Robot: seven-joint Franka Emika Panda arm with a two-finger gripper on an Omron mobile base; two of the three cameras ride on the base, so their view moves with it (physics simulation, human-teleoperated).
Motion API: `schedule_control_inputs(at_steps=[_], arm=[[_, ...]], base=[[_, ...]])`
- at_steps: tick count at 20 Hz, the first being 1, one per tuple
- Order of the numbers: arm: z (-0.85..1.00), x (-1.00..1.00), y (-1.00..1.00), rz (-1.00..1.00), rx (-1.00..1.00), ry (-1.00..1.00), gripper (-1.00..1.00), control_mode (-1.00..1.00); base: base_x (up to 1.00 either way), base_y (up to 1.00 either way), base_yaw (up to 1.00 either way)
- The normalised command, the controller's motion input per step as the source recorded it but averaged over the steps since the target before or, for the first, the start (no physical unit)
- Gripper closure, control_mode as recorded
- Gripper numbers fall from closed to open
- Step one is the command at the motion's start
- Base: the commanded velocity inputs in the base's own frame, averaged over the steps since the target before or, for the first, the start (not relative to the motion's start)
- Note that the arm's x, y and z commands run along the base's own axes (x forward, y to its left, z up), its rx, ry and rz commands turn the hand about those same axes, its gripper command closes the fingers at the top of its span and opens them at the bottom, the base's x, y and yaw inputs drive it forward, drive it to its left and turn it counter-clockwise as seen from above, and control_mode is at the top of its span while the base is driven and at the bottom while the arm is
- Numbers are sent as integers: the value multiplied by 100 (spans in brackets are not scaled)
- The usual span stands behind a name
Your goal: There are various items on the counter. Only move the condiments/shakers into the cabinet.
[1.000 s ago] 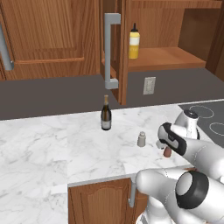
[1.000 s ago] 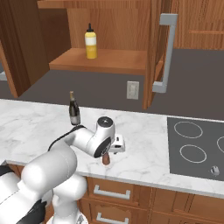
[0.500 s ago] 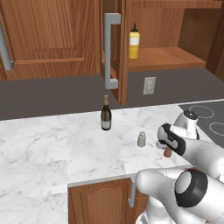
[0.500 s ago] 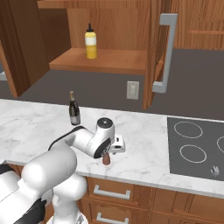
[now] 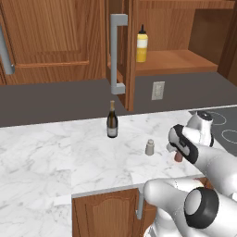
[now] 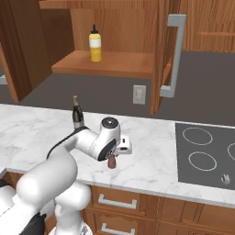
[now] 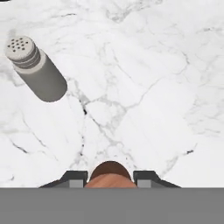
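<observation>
Clamping jaws on small brown shaker, rounded reddish-brown top, upright just above marble counter.

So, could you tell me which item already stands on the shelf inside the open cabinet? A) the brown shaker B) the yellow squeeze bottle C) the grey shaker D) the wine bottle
B: the yellow squeeze bottle stands on the cabinet shelf, while the grey shaker and wine bottle stand on the counter, and the gripper is shut on the brown shaker.
</observation>
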Motion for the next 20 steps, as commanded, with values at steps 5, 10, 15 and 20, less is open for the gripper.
schedule_control_inputs(at_steps=[5, 10, 15, 20], arm=[[100, -1, 0, 0, -1, -13, 100, -100], [100, 0, -2, 0, -1, -14, 100, -100], [100, 0, -4, 0, -1, -19, 100, -100], [100, -2, 0, 0, -5, -26, 100, -100]], base=[[0, 0, 0], [0, 0, 0], [0, 0, 0], [0, 0, 0]])
